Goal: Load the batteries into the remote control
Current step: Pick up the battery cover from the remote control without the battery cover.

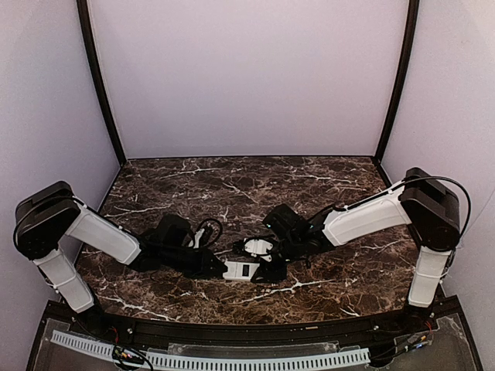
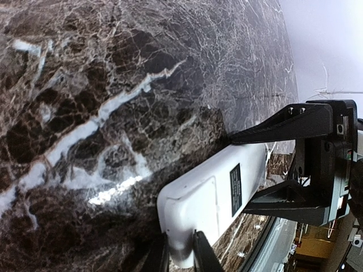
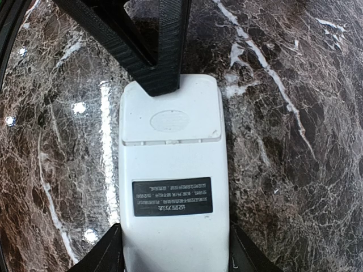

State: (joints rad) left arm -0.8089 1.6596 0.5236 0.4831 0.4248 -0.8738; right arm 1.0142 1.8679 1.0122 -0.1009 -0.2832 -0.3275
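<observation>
White remote control (image 3: 173, 187) lay back-up on the marbled surface (image 3: 295, 141), one end pinched in the narrowly closed left hand (image 2: 181, 258), the opposite end gripped across its width by the right hand (image 3: 173, 260).

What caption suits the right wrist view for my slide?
Remote control, white back up, cover on, gripped at its sides by the right gripper; left gripper at its far end.

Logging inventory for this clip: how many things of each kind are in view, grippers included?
Remote control: 1
Grippers: 2, the left gripper and the right gripper
Batteries in view: 0
Total: 3
</observation>
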